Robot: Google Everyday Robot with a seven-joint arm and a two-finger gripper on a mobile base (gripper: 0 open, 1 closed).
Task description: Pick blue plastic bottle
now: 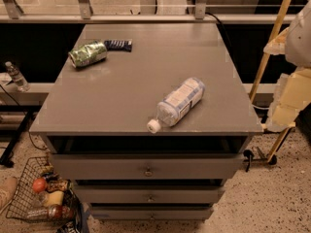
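Note:
The blue plastic bottle [178, 104] lies on its side on the grey cabinet top [136, 76], near the front edge and right of centre. It is clear, with a pale blue-and-white label, and its white cap points toward the front left. My gripper [287, 103] shows only as pale cream parts at the right edge of the camera view. It is off the cabinet's right side, apart from the bottle and well above it. It holds nothing that I can see.
A crushed green can [87, 54] and a dark wrapped bar [118, 44] lie at the back left of the top. A tiny clear bottle [17, 76] stands on a ledge at left. A wire basket [39, 195] of groceries sits on the floor. A yellow leg [272, 38] leans at right.

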